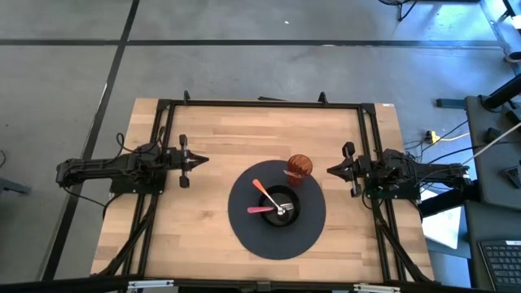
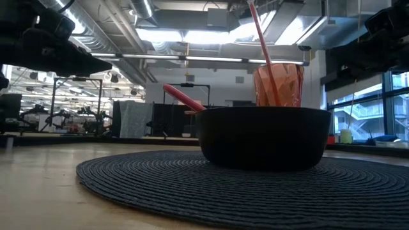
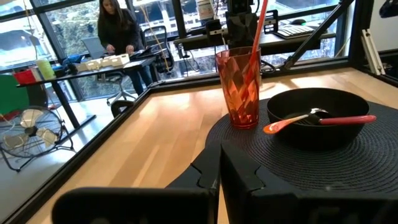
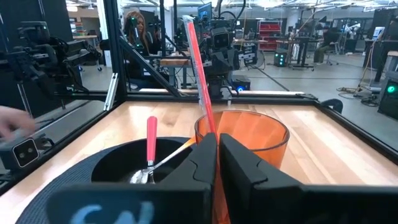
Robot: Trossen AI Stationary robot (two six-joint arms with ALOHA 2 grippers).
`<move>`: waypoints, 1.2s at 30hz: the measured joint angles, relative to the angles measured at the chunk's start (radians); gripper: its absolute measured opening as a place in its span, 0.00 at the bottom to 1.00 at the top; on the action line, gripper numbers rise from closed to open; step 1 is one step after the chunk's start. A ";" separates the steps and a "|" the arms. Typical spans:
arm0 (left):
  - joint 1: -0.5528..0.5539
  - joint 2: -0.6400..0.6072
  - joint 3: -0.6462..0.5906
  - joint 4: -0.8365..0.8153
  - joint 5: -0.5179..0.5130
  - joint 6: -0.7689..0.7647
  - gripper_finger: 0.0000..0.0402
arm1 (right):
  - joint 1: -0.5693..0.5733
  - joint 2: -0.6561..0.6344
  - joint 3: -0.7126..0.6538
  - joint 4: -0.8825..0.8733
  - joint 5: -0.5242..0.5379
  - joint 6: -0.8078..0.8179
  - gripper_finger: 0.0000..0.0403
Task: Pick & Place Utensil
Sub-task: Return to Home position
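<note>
A black bowl (image 1: 282,206) sits on a round dark woven placemat (image 1: 244,232). Two utensils rest in it with handles leaning over its rim: an orange spoon (image 1: 262,190) and a pink-handled one (image 1: 260,210); both also show in the left wrist view, spoon (image 3: 287,124) and pink handle (image 3: 348,119). An orange tumbler (image 1: 299,168) with a red straw (image 3: 258,28) stands upright at the mat's far right edge. My left gripper (image 1: 198,160) hovers shut to the left of the mat. My right gripper (image 1: 331,170) hovers shut just right of the tumbler (image 4: 249,140).
A black metal frame (image 1: 260,103) runs around the table's far and side edges. Bare wood lies between my left gripper and the mat and along the near edge (image 1: 187,244). People (image 3: 118,31) work at desks beyond the table.
</note>
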 joint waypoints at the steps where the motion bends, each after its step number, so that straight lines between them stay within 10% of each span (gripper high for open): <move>1: 0.000 0.000 0.000 0.000 0.000 0.000 0.01 | 0.000 0.000 0.000 0.000 0.000 -0.002 0.05; 36: 0.000 0.002 0.000 0.010 -0.001 0.000 0.01 | 0.000 0.017 0.000 0.000 0.000 0.000 0.05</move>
